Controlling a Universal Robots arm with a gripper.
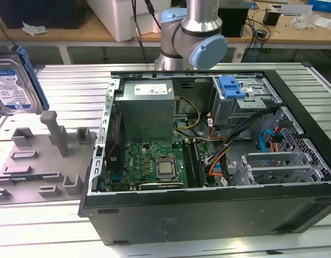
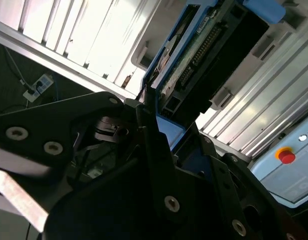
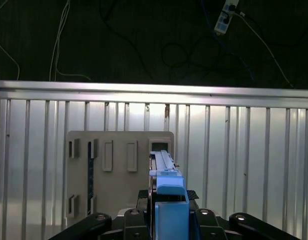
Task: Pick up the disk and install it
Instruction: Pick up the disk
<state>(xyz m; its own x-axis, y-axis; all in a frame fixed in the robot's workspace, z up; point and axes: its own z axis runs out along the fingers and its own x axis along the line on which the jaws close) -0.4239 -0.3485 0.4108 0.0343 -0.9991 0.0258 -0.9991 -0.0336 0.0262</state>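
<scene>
The disk [image 1: 13, 80] is a flat silver drive with a white-and-blue label, wrapped in a blue plastic bracket. Count-wise it's one disk, one open computer case [image 1: 208, 161], one grey fixture plate [image 1: 41, 156] and one arm [image 1: 192, 32]. The hand [image 3: 169, 217] is closed tight on the disk, gripping it from both sides. The disk sticks straight out from the hand and shows edge-on in the first wrist view. In the exterior view it's up in the air and upright, over the fixture plate at the exterior view's left. It's clear of the ribbed metal surface [image 1: 68, 91] and outside the case.
</scene>
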